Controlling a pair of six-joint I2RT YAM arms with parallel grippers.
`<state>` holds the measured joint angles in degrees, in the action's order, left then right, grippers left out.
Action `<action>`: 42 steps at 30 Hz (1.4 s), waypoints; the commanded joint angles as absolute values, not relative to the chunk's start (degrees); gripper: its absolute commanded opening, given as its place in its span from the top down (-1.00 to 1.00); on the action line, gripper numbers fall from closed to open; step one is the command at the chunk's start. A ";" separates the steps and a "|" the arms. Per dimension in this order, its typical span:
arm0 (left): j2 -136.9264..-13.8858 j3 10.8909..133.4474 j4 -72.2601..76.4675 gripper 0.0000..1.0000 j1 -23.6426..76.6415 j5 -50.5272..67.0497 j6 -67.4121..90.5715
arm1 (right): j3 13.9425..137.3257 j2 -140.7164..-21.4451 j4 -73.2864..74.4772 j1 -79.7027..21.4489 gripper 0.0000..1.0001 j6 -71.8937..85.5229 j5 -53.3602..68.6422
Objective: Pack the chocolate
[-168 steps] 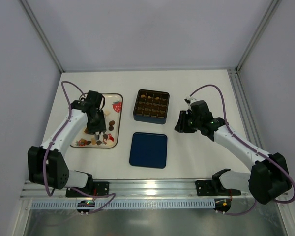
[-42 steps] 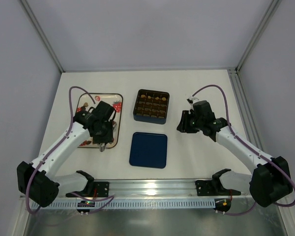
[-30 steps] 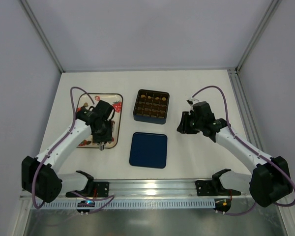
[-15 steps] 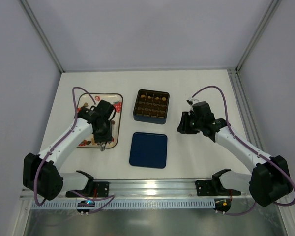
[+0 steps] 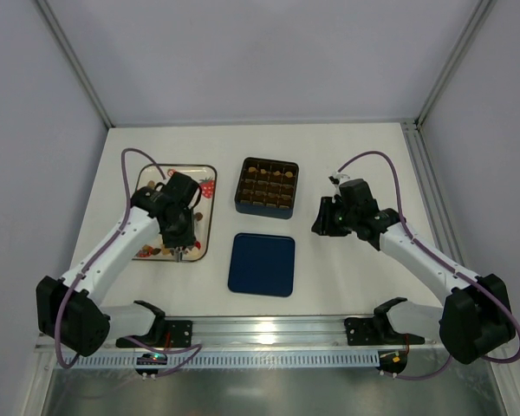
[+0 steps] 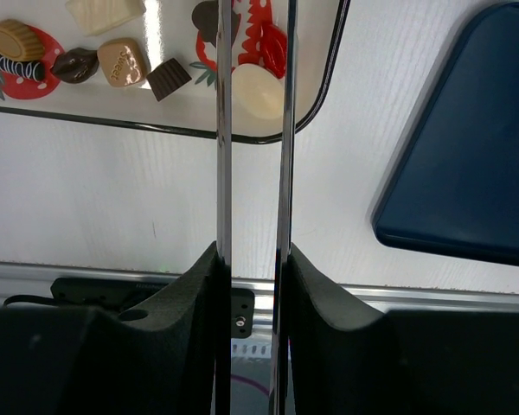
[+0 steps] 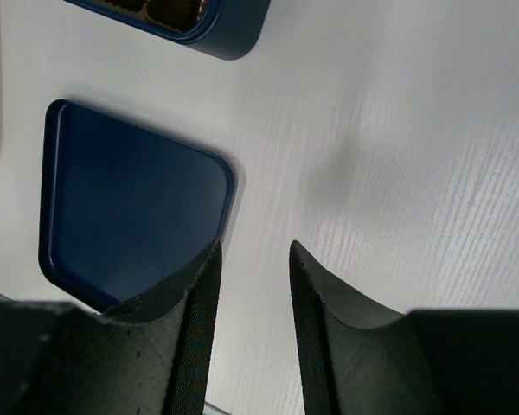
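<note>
White tabletop (image 6: 112, 199), metal tongs — pinched in left pincer (image 5: 180, 252)

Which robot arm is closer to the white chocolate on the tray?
Left. The left end effector straddles the white chocolate; the right end effector hangs far off, past the blue lid.

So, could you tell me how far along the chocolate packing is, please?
Done: some box cells hold pieces. In hand: the left gripper appears to pinch metal tongs over the tray. Left: several more pieces wait there, and the lid lies off; the right gripper hangs open.
</note>
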<state>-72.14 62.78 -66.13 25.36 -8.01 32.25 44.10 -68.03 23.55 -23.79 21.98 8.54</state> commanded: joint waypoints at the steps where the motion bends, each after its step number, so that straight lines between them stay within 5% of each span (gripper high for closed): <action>1: -70.49 65.30 -67.67 0.46 24.96 -9.49 31.29 | 44.91 -68.12 21.45 -24.08 0.21 22.06 8.70; 14: -74.61 76.00 -68.12 0.50 24.96 -7.03 30.76 | 45.44 -68.47 21.36 -24.08 0.21 22.15 8.70; 31: -104.14 108.96 -65.92 0.50 33.04 -4.49 29.88 | 46.67 -68.20 23.12 -24.08 0.21 21.80 6.94; 42: -112.76 113.12 -65.04 0.49 33.40 -5.18 29.97 | 46.67 -67.32 23.91 -24.08 0.21 21.36 6.07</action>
<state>-113.43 110.87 -66.28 33.45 -4.89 30.81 44.47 -68.38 24.27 -23.79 21.93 7.33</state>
